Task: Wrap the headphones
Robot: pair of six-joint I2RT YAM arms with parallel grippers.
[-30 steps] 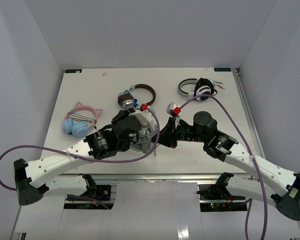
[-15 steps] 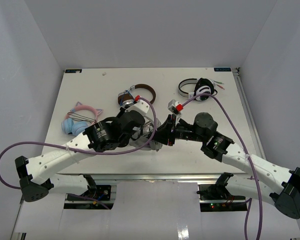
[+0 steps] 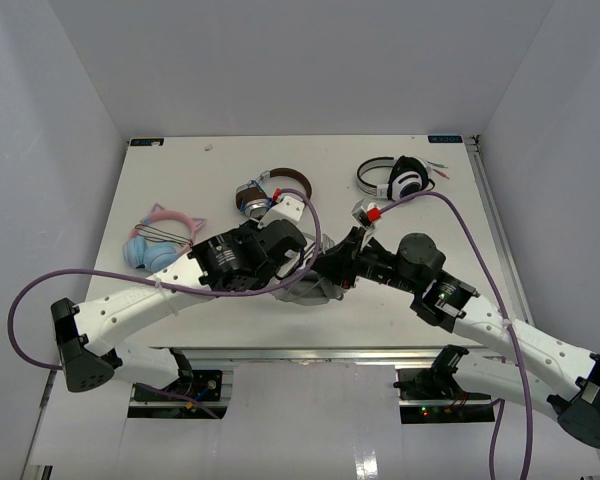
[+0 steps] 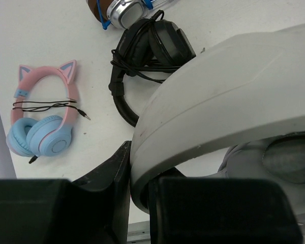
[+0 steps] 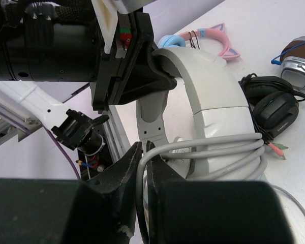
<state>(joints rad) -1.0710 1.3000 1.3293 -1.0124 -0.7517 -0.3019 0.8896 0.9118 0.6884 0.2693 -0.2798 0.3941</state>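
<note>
The headphones (image 3: 315, 292) are at the middle of the worktop (image 3: 210, 170), held well above it, and both arms meet over them. The left gripper (image 4: 141, 178) has its jaws clamped on the wide white band (image 4: 218, 96), which arches up and to the right out of the grip. A grey ear cup (image 4: 290, 160) shows just under the band in the left wrist view. The right gripper (image 5: 144, 152) has its jaws closed almost together on the thin grey cable (image 5: 229, 147), which runs out from between them. Several turns of that cable lie side by side across the lower part of the band. From above, the two grippers sit just beside each other and hide most of the headphones. A pink and blue cat-ear pair (image 3: 160, 240) lies well to the left. A black pair (image 4: 152, 46), its own cord bundled on it, lies just beyond the band. A brown and silver pair (image 3: 265, 192) lies farther back. A smaller white pair with black cups (image 3: 400, 180) lies at the far right.
</note>
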